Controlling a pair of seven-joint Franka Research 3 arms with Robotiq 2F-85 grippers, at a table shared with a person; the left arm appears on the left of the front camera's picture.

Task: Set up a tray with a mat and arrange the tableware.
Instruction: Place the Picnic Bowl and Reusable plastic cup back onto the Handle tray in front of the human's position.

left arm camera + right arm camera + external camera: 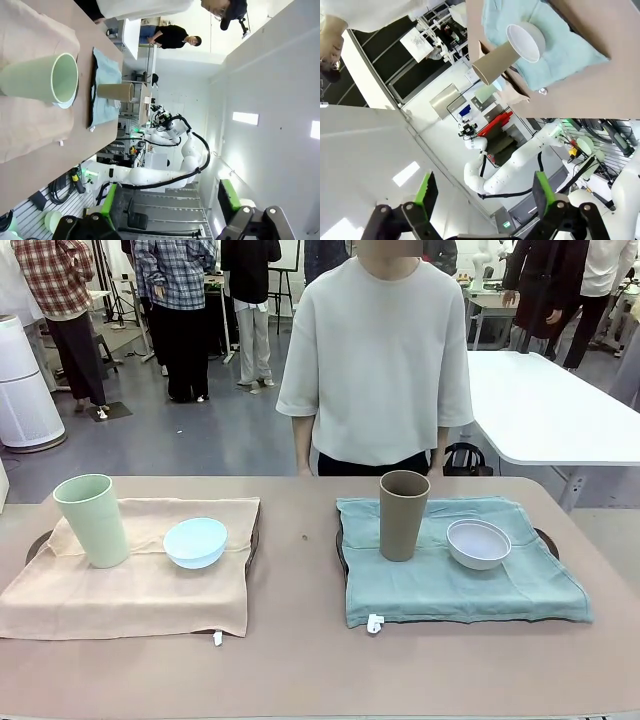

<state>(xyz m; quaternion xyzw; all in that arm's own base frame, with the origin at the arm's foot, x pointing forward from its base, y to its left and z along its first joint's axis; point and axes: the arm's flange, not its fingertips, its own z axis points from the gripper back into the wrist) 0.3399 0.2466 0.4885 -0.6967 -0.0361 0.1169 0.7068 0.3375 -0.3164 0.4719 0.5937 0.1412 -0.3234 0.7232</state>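
Two dark trays sit on the table, each under a mat. The left tray carries a peach mat with a pale green cup and a light blue bowl on it. On the right tray lies a teal mat holding a tan-brown cup and a white bowl. My left gripper is open and high off the table, far from the green cup. My right gripper is open too, well away from the white bowl and tan cup.
A person stands at the table's far edge with arms down. A strip of bare tabletop runs between the trays. Behind stand a white table, a white appliance and other people.
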